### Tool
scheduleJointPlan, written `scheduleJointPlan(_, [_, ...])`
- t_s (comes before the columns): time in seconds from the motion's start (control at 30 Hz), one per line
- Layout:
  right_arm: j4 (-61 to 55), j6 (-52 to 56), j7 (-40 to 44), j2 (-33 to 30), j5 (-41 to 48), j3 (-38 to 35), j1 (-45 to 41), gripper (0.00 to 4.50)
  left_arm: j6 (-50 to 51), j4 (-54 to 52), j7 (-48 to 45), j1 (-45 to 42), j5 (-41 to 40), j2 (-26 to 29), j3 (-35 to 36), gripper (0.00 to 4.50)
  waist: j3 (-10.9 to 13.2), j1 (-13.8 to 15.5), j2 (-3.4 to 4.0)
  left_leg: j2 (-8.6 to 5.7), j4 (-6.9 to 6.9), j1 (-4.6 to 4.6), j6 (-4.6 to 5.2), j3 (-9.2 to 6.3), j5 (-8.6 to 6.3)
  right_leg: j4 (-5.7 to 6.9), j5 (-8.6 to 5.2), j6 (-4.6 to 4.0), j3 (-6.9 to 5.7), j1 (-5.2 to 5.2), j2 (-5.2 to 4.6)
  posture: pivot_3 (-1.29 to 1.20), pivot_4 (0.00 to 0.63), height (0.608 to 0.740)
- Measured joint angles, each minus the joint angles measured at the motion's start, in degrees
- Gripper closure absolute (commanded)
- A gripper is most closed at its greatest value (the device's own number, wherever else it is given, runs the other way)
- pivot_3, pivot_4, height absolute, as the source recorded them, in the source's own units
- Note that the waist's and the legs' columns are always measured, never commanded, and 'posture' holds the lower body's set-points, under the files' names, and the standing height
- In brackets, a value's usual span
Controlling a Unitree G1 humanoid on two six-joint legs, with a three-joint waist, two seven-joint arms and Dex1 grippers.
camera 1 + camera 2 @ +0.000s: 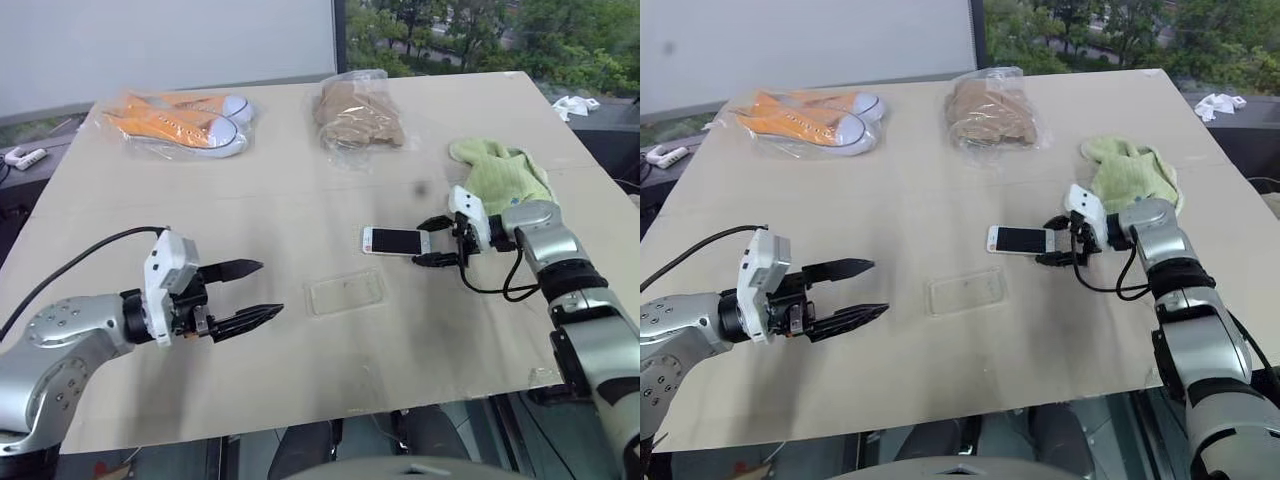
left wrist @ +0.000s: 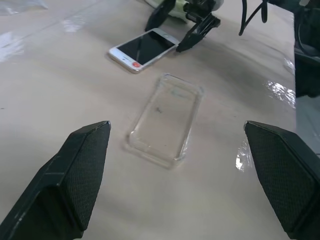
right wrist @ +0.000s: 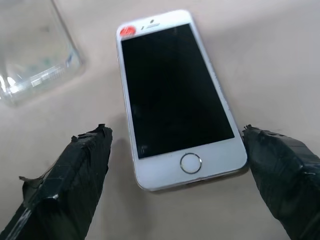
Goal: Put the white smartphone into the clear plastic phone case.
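Left eye view: pale table [image 1: 300, 380], with the white phone [image 1: 396, 241] lying flat, screen up, near the middle. Taken as the landmark for all that follows.

Just in front of the phone, toward the robot and a little to its left: the clear case [image 1: 345, 293], flat on the table, hollow side seemingly up, empty. Close to the phone but not touching it.

At the phone's right end: the right gripper [image 1: 440, 240], fingers spread wide, one to each side of the home-button end, holding nothing. Contact with the phone not seen; in the right wrist view, both fingers [image 3: 75, 170] flank the phone's end with table showing between.

Well to the left of the phone and nearer the robot: the left gripper [image 1: 245, 292], raised above the table, fingers wide apart and empty, aimed toward the case.

Behind the phone, at the far side: orange shoes [image 1: 180, 120] in a clear bag to the left, a bagged brown item [image 1: 357, 115] straight behind, a green cloth [image 1: 500, 172] to the right.

Step in hand, by judgement: reaching for the phone; nothing picked up yet, insertion not begun.

Next move, by judgement: closing on the phone's thin edges without sliding it, lifting, then lining it up over the case. Steadying the light, slippery case with the left gripper likely needed.
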Motion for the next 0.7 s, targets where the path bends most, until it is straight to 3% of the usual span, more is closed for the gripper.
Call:
scheduleJointPlan(0.27, [2.8, -2.3, -2.9, 0.5, -1.4, 1.4, -1.0, 0.0, -2.2, 1.1, -2.0, -1.0, 2.7, 0.8, -1.8, 0.09, 0.0, 0.0, 0.0, 0.03, -0.02, 0.65, 0.0, 0.06, 0.0, 0.02, 0.04, -0.06, 0.07, 0.56, 0.02, 0.0, 0.15, 0.74])
scheduleJointPlan(0.3, [3.1, -1.8, -3.0, 0.5, -1.6, 1.7, -1.6, 0.62, -2.5, 1.3, -2.2, -1.0, 2.9, 0.8, -2.0, 0.0, 0.0, 0.0, -0.01, 0.03, -0.02, 0.67, 0.0, 0.04, 0.0, 0.02, 0.06, -0.08, 0.04, 0.59, 0.02, 0.0, 0.15, 0.74])
scheduleJointPlan(0.4, [3.4, -0.9, -3.4, 0.3, -2.0, 2.0, -2.0, 1.55, -2.6, 1.5, -2.2, -1.0, 2.9, 0.8, -2.0, 0.0, 0.0, 0.1, -0.01, 0.03, -0.02, 0.67, -0.01, 0.0, 0.0, 0.02, 0.06, -0.08, 0.01, 0.59, 0.02, 0.0, 0.15, 0.74])
scheduleJointPlan(0.7, [3.5, -0.8, -3.1, 0.3, -1.8, 1.7, -2.2, 1.55, -3.6, 2.3, -2.3, -1.1, 3.4, 0.8, -2.0, 0.0, 0.0, 0.2, -0.02, 0.04, -0.02, 0.66, -0.01, 0.0, 0.0, 0.0, 0.06, -0.08, 0.01, 0.59, 0.02, 0.0, 0.15, 0.74])
